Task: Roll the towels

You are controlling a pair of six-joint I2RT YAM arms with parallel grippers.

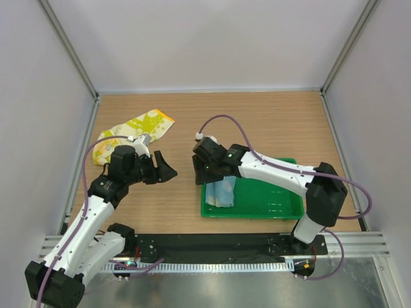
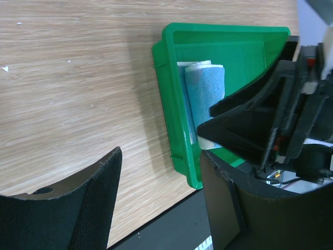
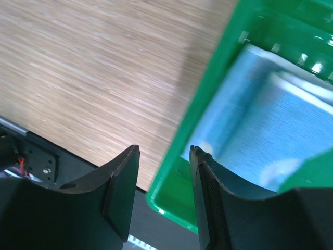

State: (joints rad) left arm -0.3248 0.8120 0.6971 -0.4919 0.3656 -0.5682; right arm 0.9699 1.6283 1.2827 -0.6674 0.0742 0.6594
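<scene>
Two towels, one rolled and one loose, with both pincers empty.

We see the light blue towel (image 1: 225, 192) rolled up and lying at the left end of the green tray (image 1: 273, 206), which sits by the near edge of the counter (image 1: 257, 122), right of centre. The yellow towel (image 1: 138, 131) (lime and orange patches) lies rumpled and unrolled toward the far-left corner. Our left pincer (image 1: 164, 171) is spread wide over bare wood left of the tray, gripping nothing. Our right pincer (image 1: 204, 174) hovers at the tray's left rim, just above the blue roll, its fingers (image 3: 122, 182) parted by a narrow gap with nothing between them.
</scene>
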